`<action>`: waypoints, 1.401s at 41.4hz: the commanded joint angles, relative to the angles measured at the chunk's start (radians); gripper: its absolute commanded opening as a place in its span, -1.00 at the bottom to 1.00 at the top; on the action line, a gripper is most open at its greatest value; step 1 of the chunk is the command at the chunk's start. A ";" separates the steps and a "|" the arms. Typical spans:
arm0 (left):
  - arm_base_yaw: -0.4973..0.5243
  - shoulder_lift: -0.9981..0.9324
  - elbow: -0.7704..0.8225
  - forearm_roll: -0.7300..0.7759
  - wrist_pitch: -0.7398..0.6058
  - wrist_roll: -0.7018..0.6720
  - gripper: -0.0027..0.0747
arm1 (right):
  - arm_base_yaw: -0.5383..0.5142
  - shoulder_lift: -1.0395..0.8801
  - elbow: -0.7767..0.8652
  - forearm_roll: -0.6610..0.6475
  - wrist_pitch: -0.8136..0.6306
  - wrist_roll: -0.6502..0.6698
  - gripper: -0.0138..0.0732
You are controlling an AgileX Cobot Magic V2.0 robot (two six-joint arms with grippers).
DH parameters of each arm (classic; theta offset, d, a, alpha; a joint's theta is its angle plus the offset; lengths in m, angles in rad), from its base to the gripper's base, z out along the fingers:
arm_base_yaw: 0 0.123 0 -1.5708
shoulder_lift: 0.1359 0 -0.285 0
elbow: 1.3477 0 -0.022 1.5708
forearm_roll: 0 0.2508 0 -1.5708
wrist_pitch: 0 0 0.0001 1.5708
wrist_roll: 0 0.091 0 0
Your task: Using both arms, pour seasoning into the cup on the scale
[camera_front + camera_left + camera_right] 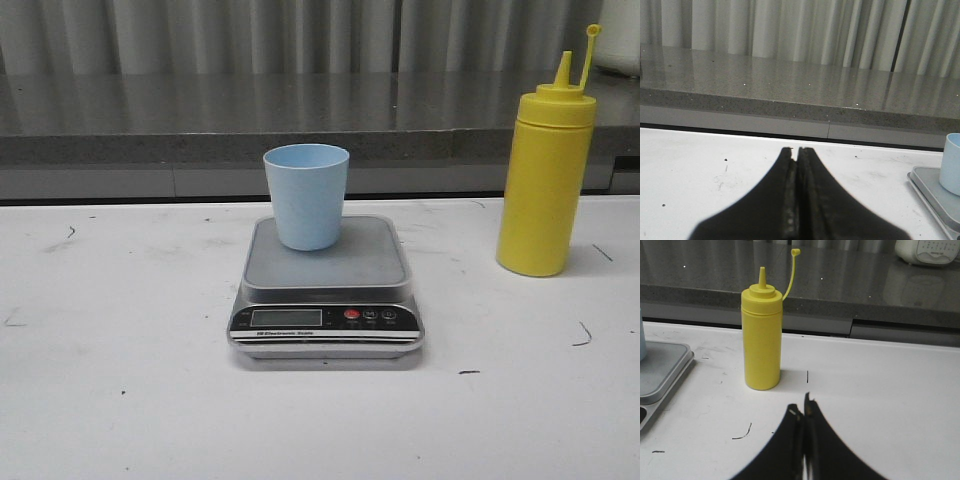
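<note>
The pale blue cup (pixel 306 196) stands upright on the silver platform of the scale (pixel 326 285) in the middle of the white table. The yellow seasoning bottle (pixel 546 172) stands upright to the right of the scale, its cap off and sticking up on its tether. No arm shows in the front view. My left gripper (pixel 795 150) is shut and empty, with the cup (pixel 952 163) and the scale (pixel 936 192) off to one side. My right gripper (pixel 803 405) is shut and empty, a short way in front of the bottle (pixel 761 337).
A grey stone ledge (pixel 200 115) runs along the back of the table with a pleated curtain behind it. A white device (pixel 927 251) sits on that ledge. Small dark marks dot the white tabletop (pixel 120 400).
</note>
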 commanded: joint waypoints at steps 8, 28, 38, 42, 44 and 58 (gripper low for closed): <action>0.003 -0.017 0.023 -0.008 -0.089 0.000 -0.98 | -0.017 -0.026 0.137 -0.003 -0.332 -0.012 -0.84; 0.003 -0.017 0.023 -0.008 -0.089 0.000 -0.98 | -0.018 -0.026 0.157 0.014 -0.332 0.032 -0.84; 0.003 -0.017 0.023 -0.008 -0.089 0.000 -0.98 | -0.018 -0.026 0.157 0.016 -0.326 0.032 -0.84; 0.003 -0.017 0.023 -0.008 -0.089 0.000 -0.98 | -0.018 -0.026 0.157 0.016 -0.326 0.032 -0.84; 0.003 -0.017 0.023 -0.008 -0.089 0.000 -0.98 | -0.018 -0.026 0.157 0.016 -0.326 0.032 -0.84; 0.003 -0.017 0.023 -0.008 -0.089 0.000 -0.98 | -0.018 -0.026 0.157 0.016 -0.326 0.032 -0.84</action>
